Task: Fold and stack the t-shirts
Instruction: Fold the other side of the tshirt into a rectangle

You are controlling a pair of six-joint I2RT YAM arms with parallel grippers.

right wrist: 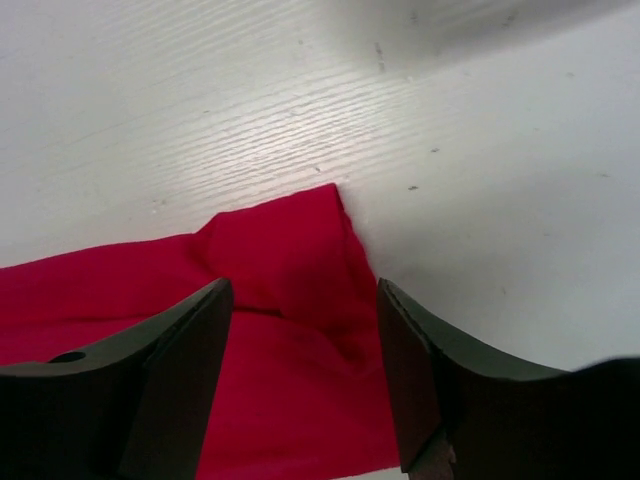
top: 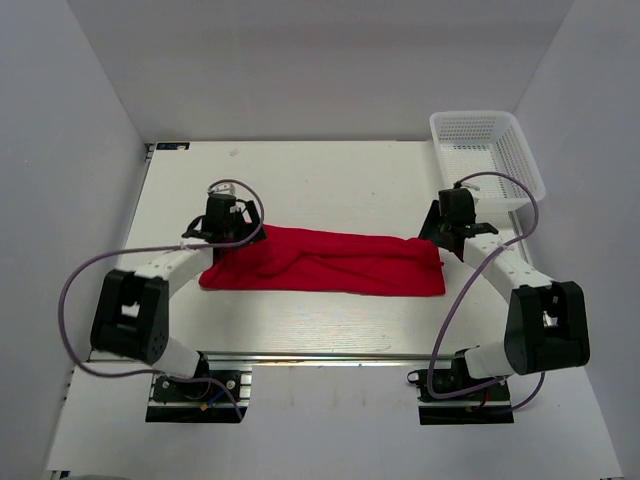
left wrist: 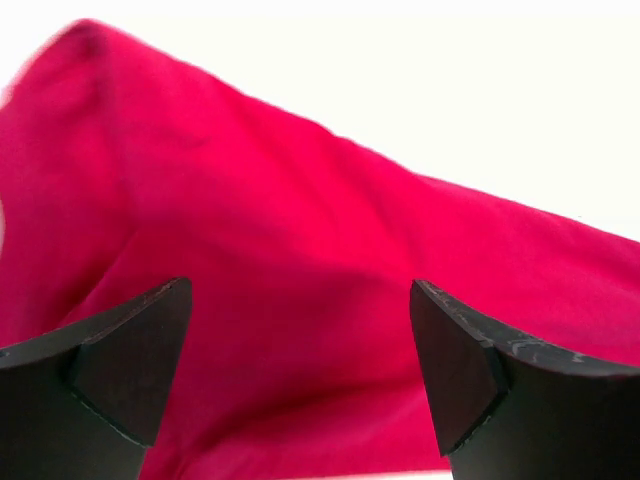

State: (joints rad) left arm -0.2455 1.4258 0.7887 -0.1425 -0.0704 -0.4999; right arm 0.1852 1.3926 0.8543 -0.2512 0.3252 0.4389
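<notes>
Two dark fingers of the left hand fill the bottom of the left wrist view. They stand wide apart, with nothing pinched between them and red cloth spread just below. In the right wrist view the right hand also has two fingers apart. They straddle a corner of the cloth without clamping it, and whether the tips touch the fabric I cannot tell.

One shirt is on the tabletop. It is plain bright red and folded into one long band that runs left to right across the middle. The band is wrinkled along its length, and its near edge is straighter than its far edge. Its left end lies under the left hand and its right end reaches the right hand. At that end the far corner of the shirt comes to a small point on bare white wood grain.

One white mesh basket sits at the far right corner of the tabletop, well apart from the shirt and just behind the right hand.

Two arms rise from bases at the near edge, one on each side, and both bend inward towards the ends of the shirt. Two purple cables loop along them, one for each arm.
</notes>
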